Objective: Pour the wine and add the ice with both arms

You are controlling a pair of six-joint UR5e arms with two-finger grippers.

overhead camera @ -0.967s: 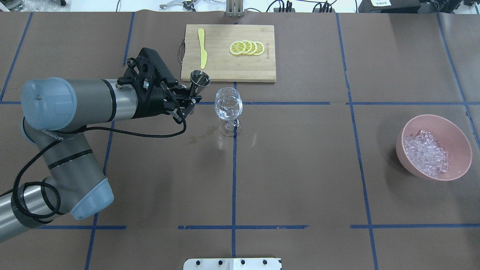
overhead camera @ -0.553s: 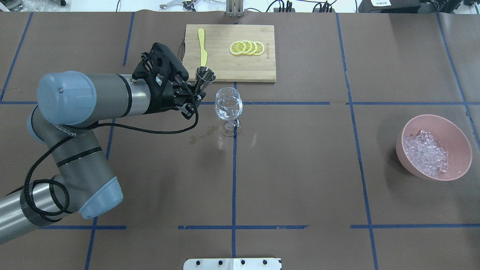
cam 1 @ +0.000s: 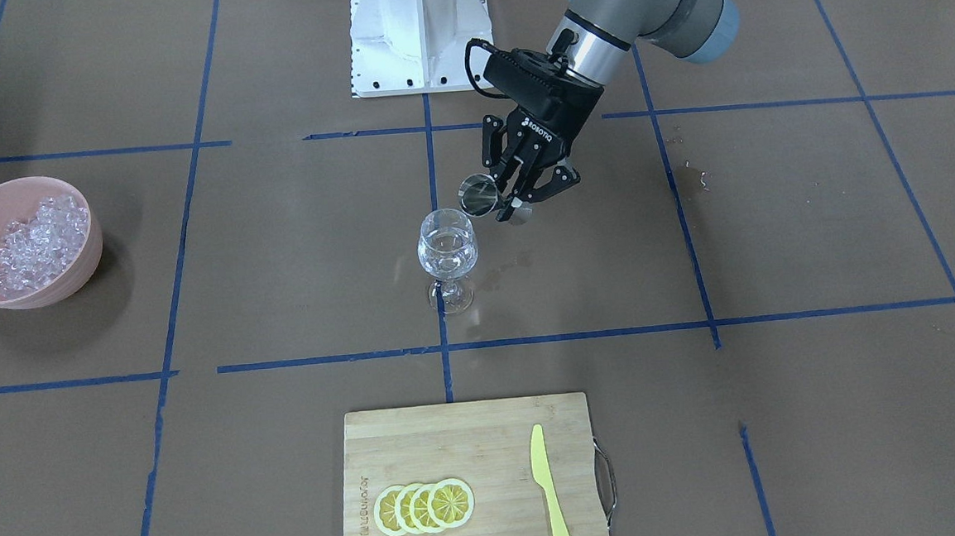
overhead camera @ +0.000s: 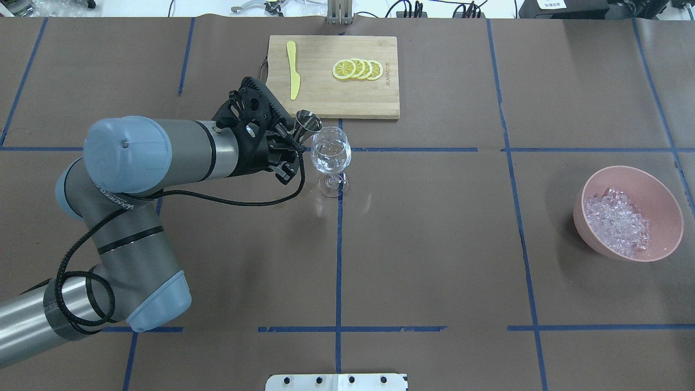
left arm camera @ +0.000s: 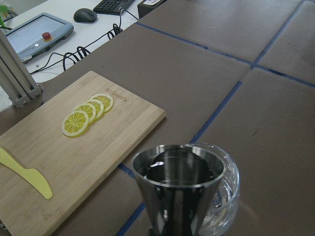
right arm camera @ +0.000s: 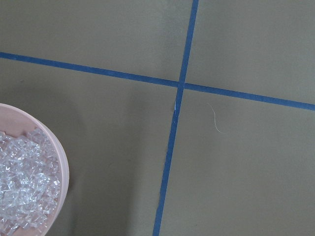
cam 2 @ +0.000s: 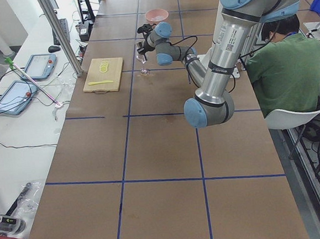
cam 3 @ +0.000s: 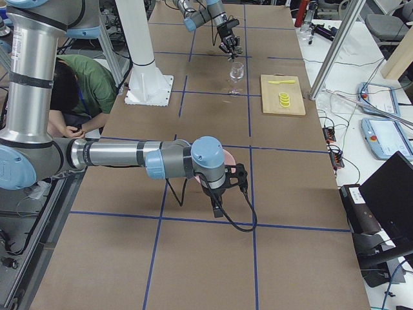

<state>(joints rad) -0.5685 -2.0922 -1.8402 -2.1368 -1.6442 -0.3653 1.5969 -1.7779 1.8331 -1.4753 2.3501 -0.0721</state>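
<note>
One steel jigger (cam 1: pixel 480 195), clamped between fingers of left gripper (cam 1: pixel 515 203), tipped toward rim of wine glass (cam 1: pixel 446 249) and just beside it: likely positioned for pouring. Ice (overhead camera: pixel 616 222): heap of small clear, glittering chunks, lying in pink bowl (overhead camera: pixel 651 187) toward robot's right, well apart from glass. Right gripper (cam 3: pixel 227 184) near bowl, probably staged for ice; wide open and empty.

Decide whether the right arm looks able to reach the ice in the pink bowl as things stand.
Probably yes: the right gripper hangs close beside the pink bowl, the ice lies uncovered in it, and nothing shows in the way.
</note>
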